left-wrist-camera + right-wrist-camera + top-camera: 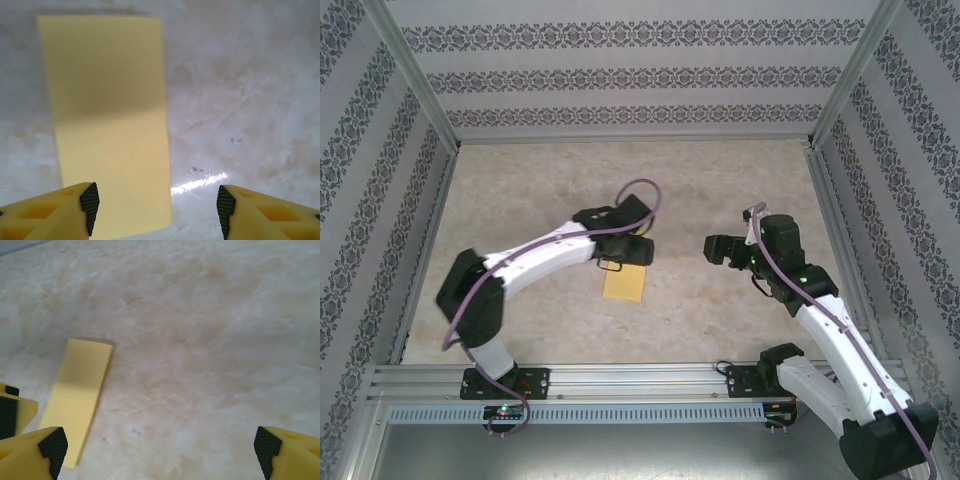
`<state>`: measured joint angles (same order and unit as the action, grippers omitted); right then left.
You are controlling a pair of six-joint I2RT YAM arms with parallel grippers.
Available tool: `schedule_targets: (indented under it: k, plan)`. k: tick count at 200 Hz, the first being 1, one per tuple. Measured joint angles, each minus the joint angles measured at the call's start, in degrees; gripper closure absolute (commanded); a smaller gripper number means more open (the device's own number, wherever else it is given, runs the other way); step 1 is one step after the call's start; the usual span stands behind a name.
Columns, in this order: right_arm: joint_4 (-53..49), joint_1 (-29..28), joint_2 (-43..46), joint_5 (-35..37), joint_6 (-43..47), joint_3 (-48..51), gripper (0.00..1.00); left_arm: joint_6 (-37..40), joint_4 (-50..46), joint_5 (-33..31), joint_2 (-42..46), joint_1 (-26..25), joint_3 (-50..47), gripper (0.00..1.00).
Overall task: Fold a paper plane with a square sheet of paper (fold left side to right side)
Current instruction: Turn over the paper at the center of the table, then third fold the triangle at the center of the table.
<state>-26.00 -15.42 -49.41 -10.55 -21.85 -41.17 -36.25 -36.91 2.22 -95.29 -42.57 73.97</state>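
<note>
Yellow paper [626, 283], folded narrow, is seen flat on the worktop [720, 330] just beside the parted left gripper [157, 209], with the right gripper [160, 447] spread wide farther off; thin and limp, it is judged best pinched at an edge.

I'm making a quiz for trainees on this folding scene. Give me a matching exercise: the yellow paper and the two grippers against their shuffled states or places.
1. thin yellow paper sheet
2. left two-finger gripper
3. right two-finger gripper

A. open, above bare marbled beige table, right of the paper
B. open, partly over the paper
C. lying flat, a narrow rectangle

Pairs: 1-C, 2-B, 3-A
</note>
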Motion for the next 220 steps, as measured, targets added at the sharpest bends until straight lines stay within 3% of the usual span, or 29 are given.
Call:
schedule_targets:
  k: [40, 68, 96, 149, 220]
  plan:
    - [8.72, -7.80, -13.31, -5.05, -3.54, -0.52, 0.03, -1.29, 11.45, 8.63, 11.28, 10.19, -17.92, 0.23]
    - [14.73, -13.99, -26.49, -7.76, -5.03, -4.11, 0.08, -1.68, 17.68, 15.19, 13.09, 15.10, -25.88, 0.23]
    - [21.73, -16.52, -37.86, -9.73, -7.04, -8.37, 0.15, -2.80, 24.90, 21.33, 13.16, 18.71, -31.50, 0.23]
    - [27.15, -16.61, -53.55, -11.23, -9.55, -18.97, 0.23, -4.52, 33.57, 28.22, 9.01, 19.71, -33.75, 0.24]
    - [26.10, -16.61, -59.87, -10.32, -9.35, -23.21, 0.24, -6.40, 36.52, 31.91, 3.58, 20.28, -33.38, 0.25]
